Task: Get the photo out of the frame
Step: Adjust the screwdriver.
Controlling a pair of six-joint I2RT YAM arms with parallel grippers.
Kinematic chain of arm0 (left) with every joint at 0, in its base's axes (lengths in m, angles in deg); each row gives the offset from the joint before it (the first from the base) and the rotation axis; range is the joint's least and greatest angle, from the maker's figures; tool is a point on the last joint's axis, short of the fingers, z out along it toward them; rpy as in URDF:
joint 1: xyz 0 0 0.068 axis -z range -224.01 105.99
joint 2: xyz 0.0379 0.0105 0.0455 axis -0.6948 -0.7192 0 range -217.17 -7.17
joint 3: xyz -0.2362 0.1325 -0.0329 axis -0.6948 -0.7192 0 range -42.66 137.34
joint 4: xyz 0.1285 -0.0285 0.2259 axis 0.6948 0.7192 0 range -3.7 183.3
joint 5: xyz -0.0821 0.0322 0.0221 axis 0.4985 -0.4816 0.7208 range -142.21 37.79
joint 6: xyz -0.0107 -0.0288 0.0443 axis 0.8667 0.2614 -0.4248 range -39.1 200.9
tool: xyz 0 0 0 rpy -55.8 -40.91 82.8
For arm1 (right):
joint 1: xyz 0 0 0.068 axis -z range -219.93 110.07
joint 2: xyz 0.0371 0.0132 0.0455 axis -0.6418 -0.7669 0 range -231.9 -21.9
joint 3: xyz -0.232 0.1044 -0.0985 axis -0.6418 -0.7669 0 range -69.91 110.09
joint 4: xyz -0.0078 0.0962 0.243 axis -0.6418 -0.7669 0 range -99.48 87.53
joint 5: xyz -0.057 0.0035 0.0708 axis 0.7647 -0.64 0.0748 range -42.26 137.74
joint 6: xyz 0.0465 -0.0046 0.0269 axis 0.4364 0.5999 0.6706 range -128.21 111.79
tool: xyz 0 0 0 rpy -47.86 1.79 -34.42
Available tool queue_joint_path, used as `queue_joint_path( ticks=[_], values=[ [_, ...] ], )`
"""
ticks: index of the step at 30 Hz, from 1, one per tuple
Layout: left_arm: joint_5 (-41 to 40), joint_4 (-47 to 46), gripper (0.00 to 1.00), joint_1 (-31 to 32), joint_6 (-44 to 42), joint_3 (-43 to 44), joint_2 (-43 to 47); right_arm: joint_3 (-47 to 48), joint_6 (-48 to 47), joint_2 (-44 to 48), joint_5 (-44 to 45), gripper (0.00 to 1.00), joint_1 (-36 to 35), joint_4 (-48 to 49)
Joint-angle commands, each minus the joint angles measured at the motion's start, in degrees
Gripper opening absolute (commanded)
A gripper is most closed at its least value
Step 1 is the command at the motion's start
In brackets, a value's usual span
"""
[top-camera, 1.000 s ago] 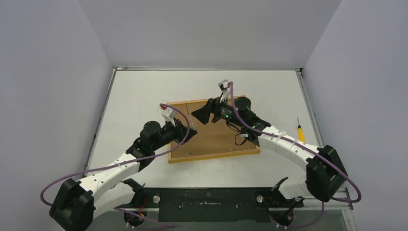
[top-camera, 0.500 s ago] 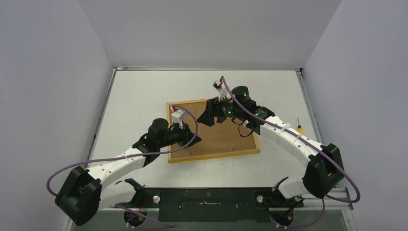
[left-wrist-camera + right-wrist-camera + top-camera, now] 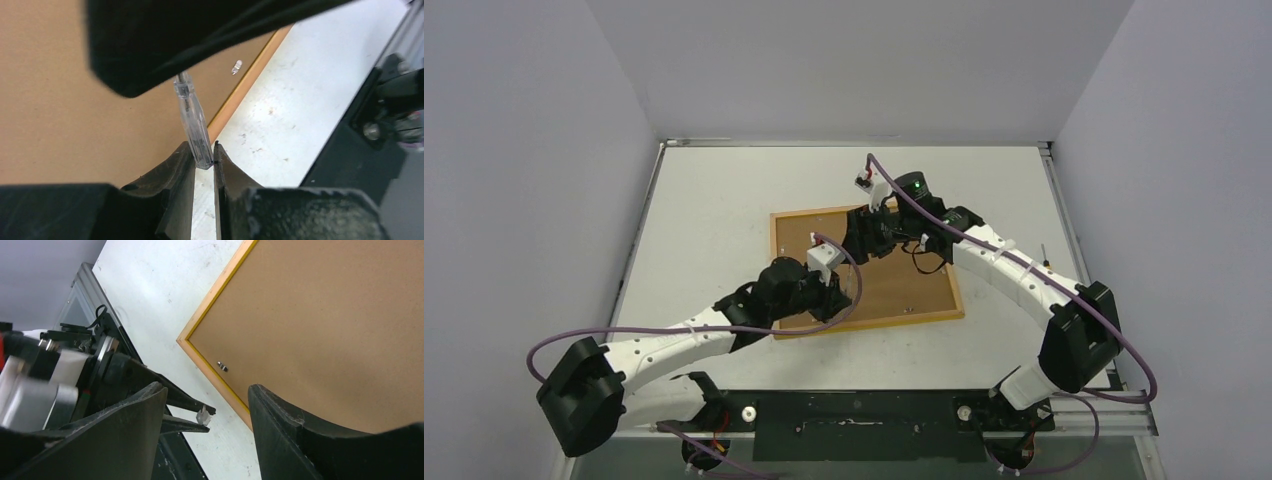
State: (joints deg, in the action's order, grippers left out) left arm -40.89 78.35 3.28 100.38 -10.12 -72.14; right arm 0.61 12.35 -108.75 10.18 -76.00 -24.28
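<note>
**Asker:** On the white table (image 3: 714,200), what does the overhead view show?

**Describer:** One large frame (image 3: 894,285) lies flat near the table's middle, brown backing upward. Both arms reach over it. Left gripper (image 3: 826,298) sits by the frame's near edge. Right gripper (image 3: 856,245) hangs above the far half of the backing.

**Asker:** And the left wrist camera?

**Describer:** Its two fingers are clamped on a small clear-handled tool (image 3: 192,117). The tool's metal shaft runs up under a black shape close to the lens, which hides the tip. Beneath lie the backing and the light wood rim, with one small metal tab (image 3: 237,66) just inside that rim. Bare table is to the right.

**Asker:** The right wrist camera?

**Describer:** Its fingers stand spread apart with nothing between them, above the backing near a corner of the frame. Another tab sits just inside the yellow-edged rim. Beyond the rim, over the table, the left gripper shows, pinching the clear handle.
</note>
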Motion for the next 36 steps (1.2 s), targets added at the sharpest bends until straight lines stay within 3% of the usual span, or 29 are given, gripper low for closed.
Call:
queue_joint_path(
  ticks=[1, 4, 11, 30, 33, 36],
  values=[
    [-17.5, 8.7, 0.00, 6.8, -11.4, 5.4, -1.0, 4.1, -3.5, -1.0, -0.1, 0.63, -0.1, -7.8],
    [-26.1, 10.7, 0.00, 12.1, -16.8, 5.6, -2.8, 4.8, -6.0, -1.1, 0.7, 0.64, -0.1, -13.5],
    [-28.1, 8.7, 0.00, 15.2, -21.9, 3.7, -3.8, 3.0, -10.3, 0.4, 1.8, 0.64, -0.1, -22.8],
    [-26.0, 5.3, 0.00, 17.6, -24.2, 2.7, -2.7, 1.9, -9.3, 0.4, -1.0, 0.48, 0.0, -20.6],
    [-26.5, 5.4, 0.00, 18.0, -24.5, 2.9, -3.0, 1.8, -9.4, 0.5, -1.4, 0.40, 0.0, -20.4],
    [-26.8, 5.4, 0.00, 18.0, -24.6, 3.0, -3.2, 1.5, -9.2, 0.4, -1.6, 0.19, 0.0, -20.1]
  ],
)
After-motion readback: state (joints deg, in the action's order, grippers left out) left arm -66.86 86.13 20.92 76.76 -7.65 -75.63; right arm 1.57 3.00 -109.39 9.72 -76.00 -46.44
